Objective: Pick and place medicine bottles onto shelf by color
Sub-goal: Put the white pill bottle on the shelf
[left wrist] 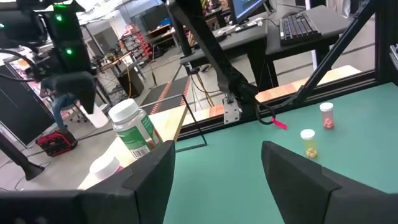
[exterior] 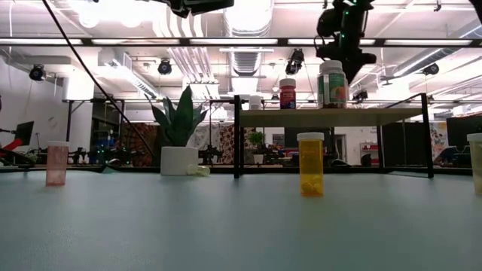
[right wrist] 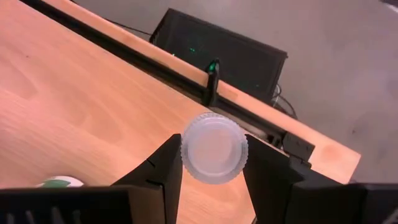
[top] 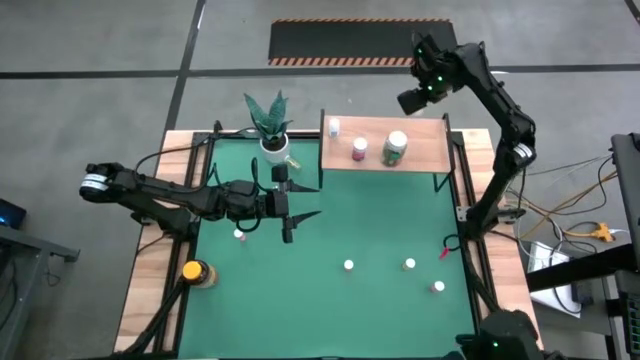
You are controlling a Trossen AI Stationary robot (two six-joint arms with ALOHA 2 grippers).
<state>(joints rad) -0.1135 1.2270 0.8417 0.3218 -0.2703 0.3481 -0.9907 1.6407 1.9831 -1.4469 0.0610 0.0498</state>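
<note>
Green mat (top: pixel 330 300) covers the worktop, wood strips along both sides, grey floor around it with a hazard-striped panel (top: pixel 343 42) past the far edge. Room behind is an open lab: ceiling ducts, strip lights, desks with monitors.

Right gripper (right wrist: pixel 211 163) is up over the far right corner of the shelf (top: pixel 420 158), fingers clamped on a white-capped bottle (right wrist: pixel 213 154), seen cap-on from the wrist camera, held above the shelf board.

Left gripper (top: pixel 288 205) hangs above the mat near the far left part, fingers spread apart, nothing between them.

Shelf sits at the far right of the worktop. On it: small white-capped bottle (top: pixel 334 126) at its far left corner, pink-red bottle (top: pixel 360 149) mid-board, green-label bottle (top: pixel 396 148) just right of that.

On the mat: pink bottle (top: pixel 239 235) near the left gripper, three white-capped bottles toward the near right: (top: pixel 348 266), (top: pixel 410 264), (top: pixel 438 287). Low view shows one of these as orange (exterior: pixel 310 163). Amber bottle with yellow cap (top: pixel 196 271) sits on the mat, at its left edge. Potted plant (top: pixel 271 125) at the far edge, left of the shelf.
</note>
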